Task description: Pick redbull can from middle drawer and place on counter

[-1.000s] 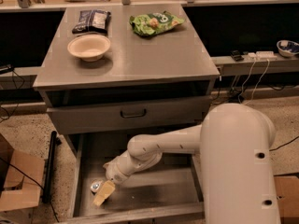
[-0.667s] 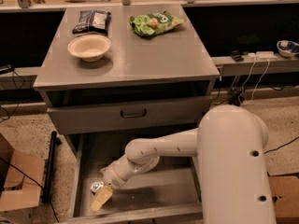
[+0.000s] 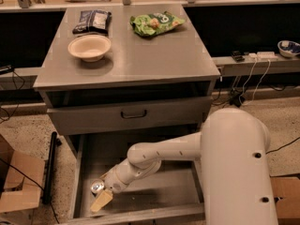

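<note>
The redbull can (image 3: 97,187) stands in the open middle drawer (image 3: 154,191), near its front left corner; only its shiny silver top shows clearly. My gripper (image 3: 103,195) reaches down into the drawer on the white arm (image 3: 154,156) and sits right against the can, with one pale yellowish finger (image 3: 101,201) just in front of it. The counter (image 3: 154,55) is the broad grey top of the cabinet above.
On the counter are a beige bowl (image 3: 89,47), a dark snack bag (image 3: 92,21) and a green chip bag (image 3: 153,23). A closed drawer front with a dark handle (image 3: 133,113) sits above the open drawer. A cardboard box (image 3: 18,184) stands on the floor at left.
My gripper has slid slightly left and forward in the drawer, closing in on the can. The can has stayed in place.
</note>
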